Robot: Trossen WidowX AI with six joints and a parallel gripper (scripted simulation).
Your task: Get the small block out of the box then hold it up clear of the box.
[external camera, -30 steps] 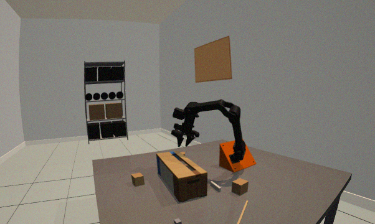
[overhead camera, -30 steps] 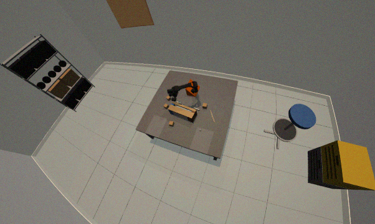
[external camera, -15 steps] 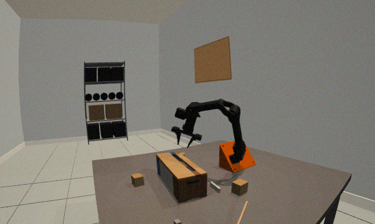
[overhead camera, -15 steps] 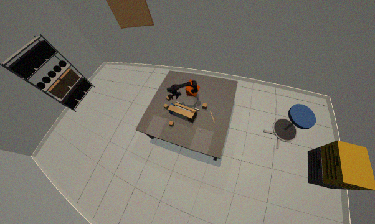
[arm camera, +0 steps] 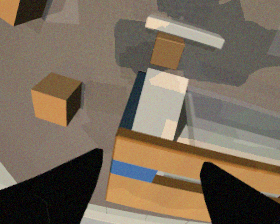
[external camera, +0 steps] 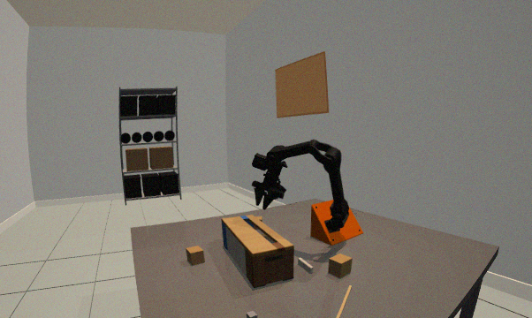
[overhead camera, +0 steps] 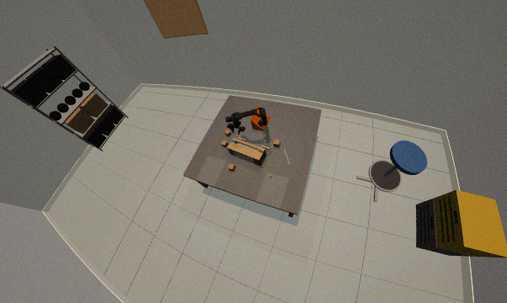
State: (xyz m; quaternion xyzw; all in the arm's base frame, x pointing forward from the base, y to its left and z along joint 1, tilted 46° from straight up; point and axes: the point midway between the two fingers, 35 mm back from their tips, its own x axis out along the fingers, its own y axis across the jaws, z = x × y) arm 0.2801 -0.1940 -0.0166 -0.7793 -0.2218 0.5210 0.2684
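The box (overhead camera: 247, 151) (external camera: 257, 236) (arm camera: 136, 195) stands upright on the table, with a slot in its wooden top and a blue part at one end. In the wrist view a pale surface (arm camera: 161, 100) shows at that end. A small wooden block (arm camera: 167, 51) lies outside the box, between this surface and a pale bar (arm camera: 186, 32). In the exterior view the box mostly hides it. My gripper (overhead camera: 236, 131) (external camera: 262, 206) (arm camera: 152, 163) is open and empty, raised above the table near the blue end, higher than the box top.
Wooden cubes stand around the box, one near the blue end (arm camera: 51, 107), one on the far side (overhead camera: 231, 167) (external camera: 195, 255) and one near the other end (overhead camera: 276, 143) (external camera: 339, 265). Another pale bar (overhead camera: 265, 147) (external camera: 306, 265) and a thin stick (overhead camera: 287, 156) (external camera: 344, 301) lie on the table.
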